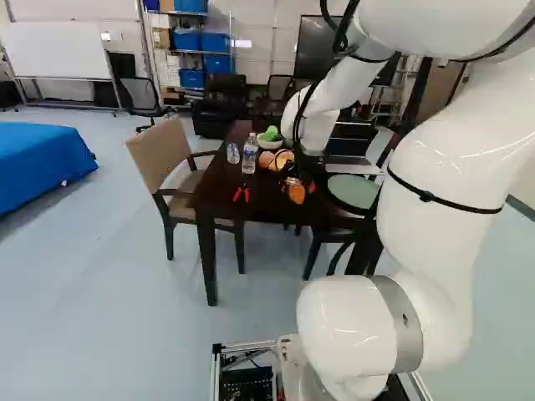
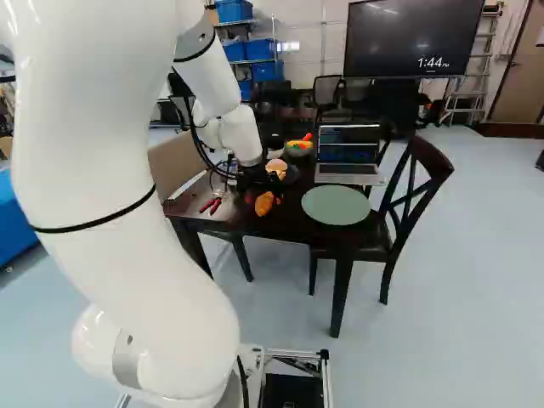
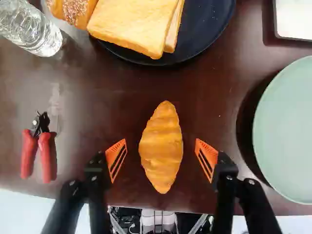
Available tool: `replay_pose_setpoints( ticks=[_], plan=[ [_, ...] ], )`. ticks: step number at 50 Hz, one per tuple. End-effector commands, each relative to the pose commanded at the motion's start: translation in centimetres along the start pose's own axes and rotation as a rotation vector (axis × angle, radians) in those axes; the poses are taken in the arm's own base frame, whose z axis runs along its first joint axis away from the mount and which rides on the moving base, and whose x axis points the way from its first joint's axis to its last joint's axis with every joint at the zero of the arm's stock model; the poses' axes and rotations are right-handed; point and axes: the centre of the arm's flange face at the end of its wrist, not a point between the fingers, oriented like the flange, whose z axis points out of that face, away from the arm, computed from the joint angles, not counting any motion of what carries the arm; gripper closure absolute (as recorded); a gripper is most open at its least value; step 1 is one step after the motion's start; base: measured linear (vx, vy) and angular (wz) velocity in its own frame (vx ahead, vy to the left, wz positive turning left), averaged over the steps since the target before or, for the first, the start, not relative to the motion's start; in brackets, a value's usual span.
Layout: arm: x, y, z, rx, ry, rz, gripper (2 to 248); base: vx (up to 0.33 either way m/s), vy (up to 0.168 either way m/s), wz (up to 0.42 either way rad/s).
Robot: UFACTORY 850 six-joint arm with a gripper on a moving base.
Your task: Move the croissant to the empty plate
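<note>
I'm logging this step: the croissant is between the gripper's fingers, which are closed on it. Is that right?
Not quite: the gripper is open. The wrist view shows the croissant between its fingers, with a gap on either side.

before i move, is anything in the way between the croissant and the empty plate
Only bare table shows between the croissant and the green plate, apart from one finger of the open pincer; the dark plate lies off that line.

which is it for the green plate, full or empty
Empty: the green plate shows bare across its whole top; the croissant lies off it.
</note>
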Motion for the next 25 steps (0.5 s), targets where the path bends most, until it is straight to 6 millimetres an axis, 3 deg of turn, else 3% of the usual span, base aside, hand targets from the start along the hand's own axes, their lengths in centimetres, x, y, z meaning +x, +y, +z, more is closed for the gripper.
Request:
replay_pose_setpoints(
  ticks=[10, 11, 15, 16, 20, 21, 25],
  plan=[
    [0.00, 0.00, 0.00, 0.000, 0.000, 0.000, 65, 0.000, 0.000, 0.000],
    [0.00, 0.00, 0.00, 0.000, 0.000, 0.000, 77, 0.000, 0.000, 0.000],
    [0.00, 0.00, 0.00, 0.000, 0.000, 0.000, 77, 0.000, 0.000, 0.000],
    [0.00, 0.00, 0.00, 0.000, 0.000, 0.000, 90, 0.000, 0.000, 0.000],
    [0.00, 0.00, 0.00, 0.000, 0.000, 0.000, 90, 0.000, 0.000, 0.000],
    [0.00, 0.00, 0.00, 0.000, 0.000, 0.000, 102, 0.000, 0.000, 0.000],
    [0.00, 0.00, 0.00, 0.000, 0.000, 0.000, 102, 0.000, 0.000, 0.000]
  ],
)
